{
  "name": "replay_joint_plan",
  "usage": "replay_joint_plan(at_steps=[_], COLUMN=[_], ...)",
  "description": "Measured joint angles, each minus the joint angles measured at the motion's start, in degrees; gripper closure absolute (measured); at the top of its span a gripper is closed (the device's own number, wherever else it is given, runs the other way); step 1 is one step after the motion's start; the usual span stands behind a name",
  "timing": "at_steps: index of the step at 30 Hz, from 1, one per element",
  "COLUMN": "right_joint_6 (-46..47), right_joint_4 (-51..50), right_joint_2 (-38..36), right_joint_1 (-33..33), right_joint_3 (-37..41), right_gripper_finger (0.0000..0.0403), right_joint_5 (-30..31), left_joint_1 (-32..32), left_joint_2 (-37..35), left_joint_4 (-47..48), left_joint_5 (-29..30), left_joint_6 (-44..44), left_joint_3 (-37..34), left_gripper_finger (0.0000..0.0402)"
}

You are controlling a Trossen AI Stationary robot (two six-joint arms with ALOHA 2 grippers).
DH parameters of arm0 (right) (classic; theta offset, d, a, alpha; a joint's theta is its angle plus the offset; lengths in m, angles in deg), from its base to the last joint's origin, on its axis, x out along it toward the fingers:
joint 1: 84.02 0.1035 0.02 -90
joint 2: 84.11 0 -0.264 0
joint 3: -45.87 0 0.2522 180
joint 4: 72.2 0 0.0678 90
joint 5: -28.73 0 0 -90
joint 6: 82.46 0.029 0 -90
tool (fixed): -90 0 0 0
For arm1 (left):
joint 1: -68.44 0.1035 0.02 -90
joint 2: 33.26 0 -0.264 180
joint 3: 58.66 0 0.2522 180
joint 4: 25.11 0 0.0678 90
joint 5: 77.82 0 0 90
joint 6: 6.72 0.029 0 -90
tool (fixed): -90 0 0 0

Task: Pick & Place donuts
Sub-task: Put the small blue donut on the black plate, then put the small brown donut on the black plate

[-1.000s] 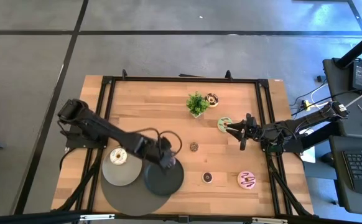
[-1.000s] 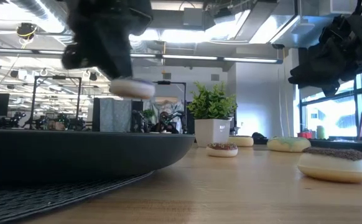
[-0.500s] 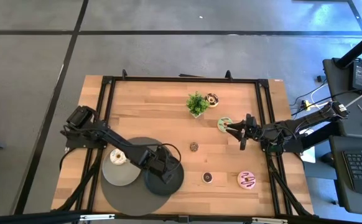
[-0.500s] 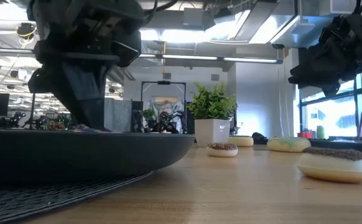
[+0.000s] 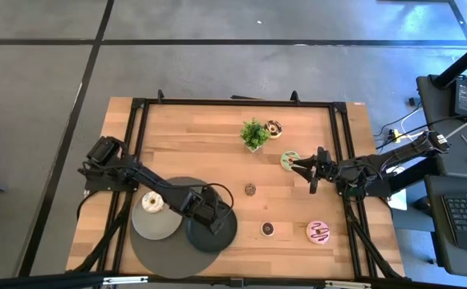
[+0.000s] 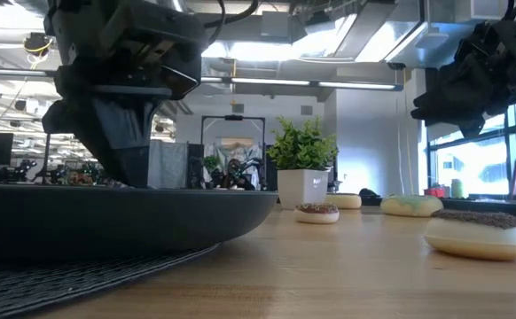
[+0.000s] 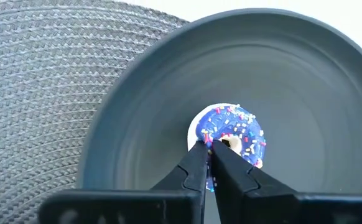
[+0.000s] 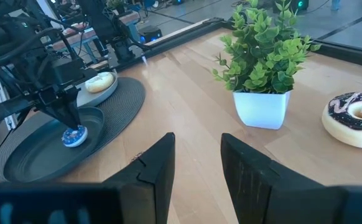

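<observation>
High view: the left pincer (image 5: 209,217) reaches down over the dark round plate (image 5: 225,234) near the front of the wooden table (image 5: 193,136). A cream iced donut (image 5: 152,202) sits on the lighter grey plate (image 5: 157,226) beside it. The right pincer (image 5: 298,166) hangs next to the green iced donut (image 5: 289,159).

Low view: the left pincer (image 6: 129,164) dips behind the dark plate's rim (image 6: 196,208).

Left wrist view: the left pincer (image 7: 210,152) is nearly closed, pinching the rim of a tiny purple sprinkled donut (image 7: 229,134) that lies at the plate's (image 7: 305,93) centre.

Right wrist view: the right pincer (image 8: 196,155) is spread apart, holding nothing, facing a small green potted plant (image 8: 265,62) and a chocolate-striped donut (image 8: 355,118).
</observation>
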Motion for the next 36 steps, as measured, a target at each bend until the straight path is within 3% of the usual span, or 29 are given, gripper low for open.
replay_joint_plan(at_steps=[9, 17, 22, 28, 36], right_joint_6=[-0.1, -0.1, -0.1, -0.1, -0.2], right_joint_4=[0.0, -0.1, -0.1, -0.1, -0.2], right_joint_2=[0.0, 0.0, 0.0, 0.0, 0.0], right_joint_1=[0.0, 0.0, 0.0, 0.0, 0.0], right_joint_3=[0.0, 0.0, 0.0, 0.0, 0.0], right_gripper_finger=[0.0271, 0.0271, 0.0271, 0.0271, 0.0271], right_joint_5=[0.0, 0.0, 0.0, 0.0, 0.0], left_joint_1=[0.2, 0.7, 1.6, 5.2, 12.1], left_joint_2=[0.0, 0.0, -0.1, -0.2, 0.9], left_joint_4=[0.3, 2.1, 2.2, -1.1, -15.8], left_joint_5=[0.0, -1.8, -3.0, 0.1, 1.6], left_joint_6=[-1.1, -2.5, 0.2, 14.0, 38.2], left_joint_3=[0.0, 0.1, 3.0, 8.3, 9.1], left_gripper_finger=[0.0354, 0.0298, 0.0276, 0.0272, 0.0276])
